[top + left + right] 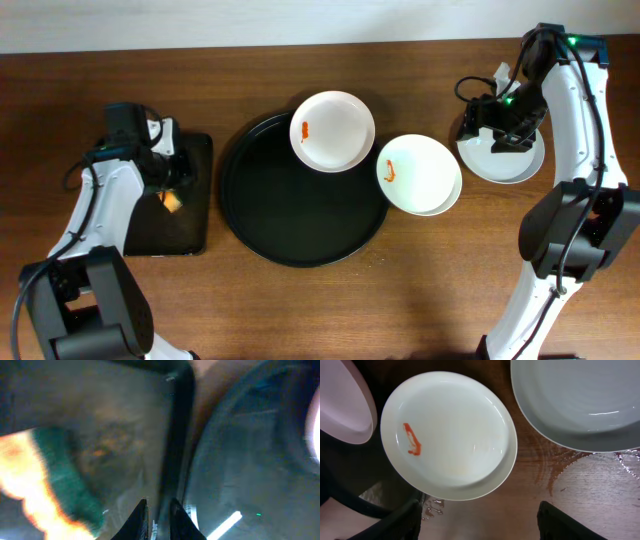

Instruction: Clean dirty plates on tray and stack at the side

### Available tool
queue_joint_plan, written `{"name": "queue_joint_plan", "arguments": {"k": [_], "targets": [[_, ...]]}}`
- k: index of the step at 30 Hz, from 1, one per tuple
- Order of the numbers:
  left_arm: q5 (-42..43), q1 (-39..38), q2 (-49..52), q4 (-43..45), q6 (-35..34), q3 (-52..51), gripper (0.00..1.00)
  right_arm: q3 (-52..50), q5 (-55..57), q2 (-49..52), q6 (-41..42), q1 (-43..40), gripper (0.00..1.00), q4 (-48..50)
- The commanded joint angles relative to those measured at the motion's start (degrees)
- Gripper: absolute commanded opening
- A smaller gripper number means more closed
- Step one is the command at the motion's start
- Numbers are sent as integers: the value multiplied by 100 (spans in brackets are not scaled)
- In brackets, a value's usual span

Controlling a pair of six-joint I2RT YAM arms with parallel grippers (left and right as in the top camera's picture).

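A round black tray (300, 200) lies mid-table. One white plate (332, 130) with an orange-red smear rests on the tray's upper right rim. A second smeared plate (418, 175) (450, 435) overlaps the tray's right edge. Further right, a plain white plate (502, 155) (580, 400) sits on the table, with my right gripper (500, 132) (480, 525) hanging over it, open and empty. At the far left my left gripper (165, 172) (159, 520) hovers above a small rectangular tray, its jaws nearly together with nothing between them.
The rectangular black tray (175, 200) (125, 425) holds a yellow-and-green sponge (172, 203) (55, 480), just left of my left fingers. Water drops (432, 505) and a wet streak mark the wood near the plates. The round tray's rim (250, 460) passes right of the left gripper.
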Motion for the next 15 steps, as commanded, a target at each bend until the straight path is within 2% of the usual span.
{"name": "queue_joint_plan", "arguments": {"k": [1,6,9,13,15], "targets": [[-599,155,4,-61,-131,61,14,42,52,-61,-138,17,75,-39],[-595,232,286,177,-133,46,14,42,52,-61,-142,17,75,-92],[-750,256,634,216,-133,46,9,42,55,-61,-142,17,75,-94],[-896,448,540,-363,-223,153,3,42,52,-61,-184,17,75,-90],[-1008,560,420,-750,-415,284,3,42,52,-61,-184,17,75,-90]]}}
